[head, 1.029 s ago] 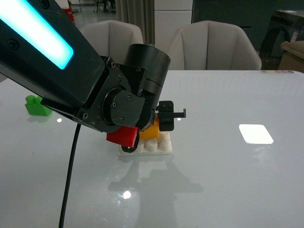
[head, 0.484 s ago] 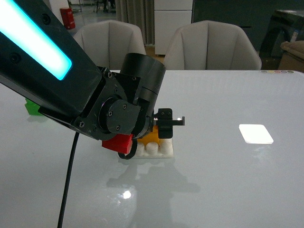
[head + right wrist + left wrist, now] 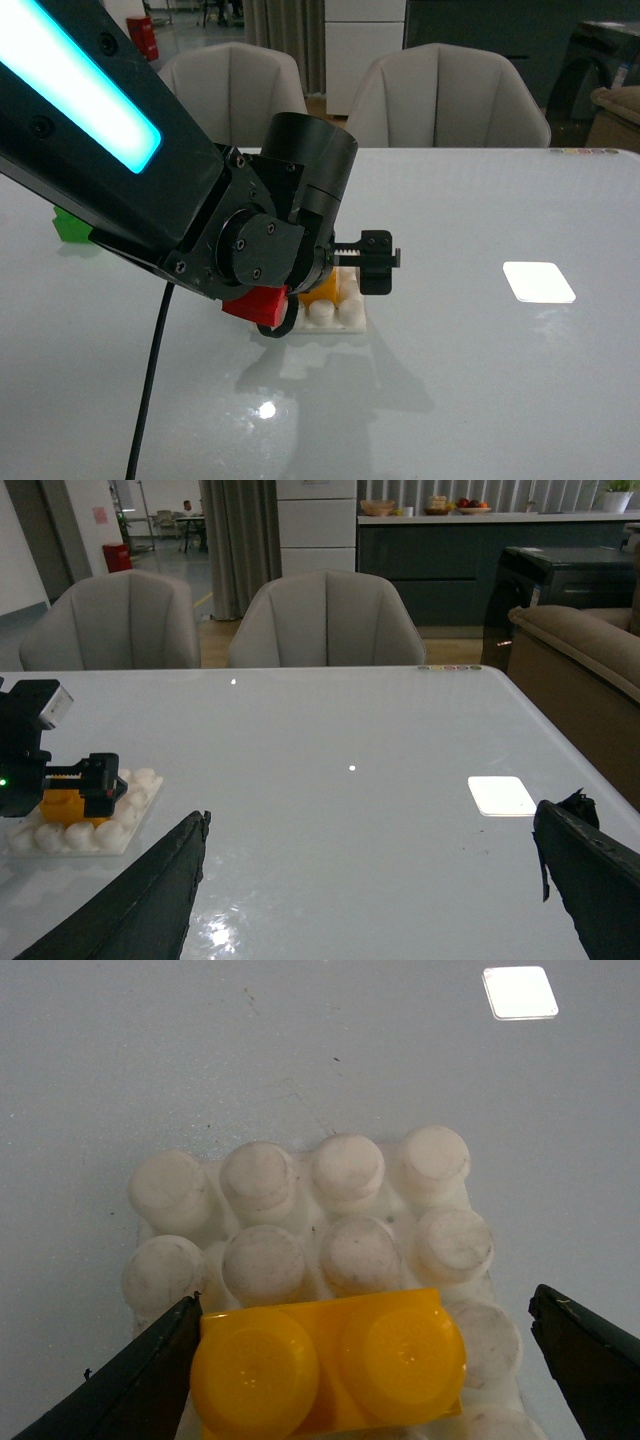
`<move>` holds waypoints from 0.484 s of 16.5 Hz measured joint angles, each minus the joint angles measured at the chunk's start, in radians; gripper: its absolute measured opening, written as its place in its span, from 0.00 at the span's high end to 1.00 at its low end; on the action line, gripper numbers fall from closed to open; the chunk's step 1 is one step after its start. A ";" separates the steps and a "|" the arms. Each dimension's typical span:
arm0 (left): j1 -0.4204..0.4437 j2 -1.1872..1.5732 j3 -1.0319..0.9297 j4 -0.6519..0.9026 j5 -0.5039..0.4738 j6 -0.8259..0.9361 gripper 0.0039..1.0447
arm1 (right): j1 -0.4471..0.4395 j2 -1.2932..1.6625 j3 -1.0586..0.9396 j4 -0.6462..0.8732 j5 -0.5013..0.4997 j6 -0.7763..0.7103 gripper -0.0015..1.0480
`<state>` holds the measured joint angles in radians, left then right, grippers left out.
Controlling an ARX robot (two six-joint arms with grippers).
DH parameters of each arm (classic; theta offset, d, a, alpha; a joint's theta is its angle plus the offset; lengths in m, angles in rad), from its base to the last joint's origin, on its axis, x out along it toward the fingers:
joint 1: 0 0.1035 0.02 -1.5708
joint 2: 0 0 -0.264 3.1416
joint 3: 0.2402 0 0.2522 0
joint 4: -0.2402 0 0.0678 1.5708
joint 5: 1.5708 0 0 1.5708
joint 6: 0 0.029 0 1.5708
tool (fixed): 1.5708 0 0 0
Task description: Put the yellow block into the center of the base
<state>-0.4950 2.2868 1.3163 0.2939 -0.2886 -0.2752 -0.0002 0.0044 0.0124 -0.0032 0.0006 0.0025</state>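
The yellow block sits flat on the white studded base, over its middle columns, studs up. My left gripper is open and straddles the block. One finger is close beside one end and the other finger stands well clear of the other end. In the front view the block and base show under the left wrist, with one black finger sticking out to the right. My right gripper is open and empty over bare table, far from the base.
A green brick lies at the far left, partly behind the left arm. A flat glossy white square lies to the right and also shows in the right wrist view. Two chairs stand behind the table's far edge.
The left gripper's jaws have opened wider; the visible finger moved right, away from the block. The yellow block stays on the base.
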 joint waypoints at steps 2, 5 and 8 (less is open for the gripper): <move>0.000 -0.007 0.000 0.002 0.000 0.016 0.06 | 0.000 0.000 0.000 0.000 0.000 0.000 0.06; 0.001 -0.046 0.000 0.015 0.020 0.023 0.06 | 0.000 0.000 0.000 0.000 0.000 0.000 0.06; 0.003 -0.097 0.000 0.030 0.039 0.030 0.06 | 0.000 0.000 0.000 0.000 0.000 0.000 0.06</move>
<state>-0.4923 2.1895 1.3159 0.3237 -0.2501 -0.2455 -0.0002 0.0044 0.0124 -0.0032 0.0006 0.0025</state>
